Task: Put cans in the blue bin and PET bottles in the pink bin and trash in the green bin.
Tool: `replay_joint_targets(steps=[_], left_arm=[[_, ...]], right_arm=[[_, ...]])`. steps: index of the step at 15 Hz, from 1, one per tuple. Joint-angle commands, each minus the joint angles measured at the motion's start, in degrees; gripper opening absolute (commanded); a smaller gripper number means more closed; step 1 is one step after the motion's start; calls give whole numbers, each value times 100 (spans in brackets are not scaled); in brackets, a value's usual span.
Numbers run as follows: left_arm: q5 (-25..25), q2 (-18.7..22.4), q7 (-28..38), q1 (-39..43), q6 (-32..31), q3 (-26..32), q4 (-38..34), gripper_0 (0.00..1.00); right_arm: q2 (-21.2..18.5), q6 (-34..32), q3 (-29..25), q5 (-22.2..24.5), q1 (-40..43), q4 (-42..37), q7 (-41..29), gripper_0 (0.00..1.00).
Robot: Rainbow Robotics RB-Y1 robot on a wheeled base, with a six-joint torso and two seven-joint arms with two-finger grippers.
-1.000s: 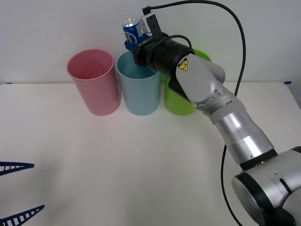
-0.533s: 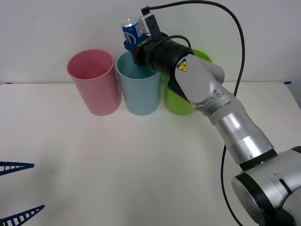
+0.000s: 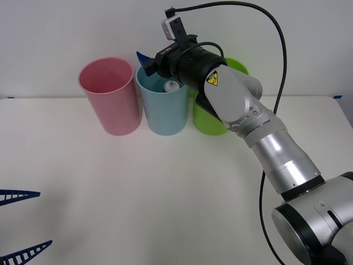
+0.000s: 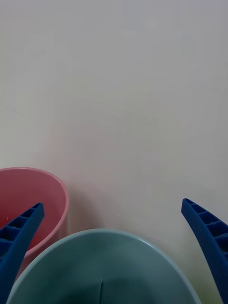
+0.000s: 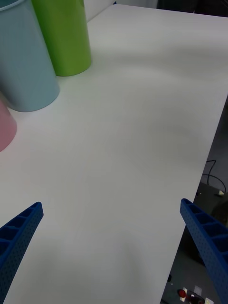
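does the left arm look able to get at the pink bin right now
Probably yes: the left gripper hangs open near the table's front edge, with bare tabletop up to the pink bin.

The right arm reaches forward and up across the table, its silver forearm rising to a black wrist that carries a small white camera. The right gripper point(image 4: 114, 251) hangs at the far end with its blue ribbed fingers point(image 4: 19, 237) spread wide and nothing between them. The left gripper point(image 3: 19, 223) sits low at the near left, apparently parked, fingers likewise parted.
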Motion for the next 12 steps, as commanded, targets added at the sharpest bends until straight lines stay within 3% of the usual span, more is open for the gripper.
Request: replay_joint_targets(steps=[1,8,12], left_arm=[[0,0,0,0,0,0,0,100],[0,0,0,0,0,0,0,100],[0,0,0,0,0,0,0,100]], right_arm=[[-9,-1,-1,-2,-2,-1,9,100],[-70,-194,-27,-301,-2,-361,62,100],[-712,-1257,-63,-1479,728,-2048,115,100]])
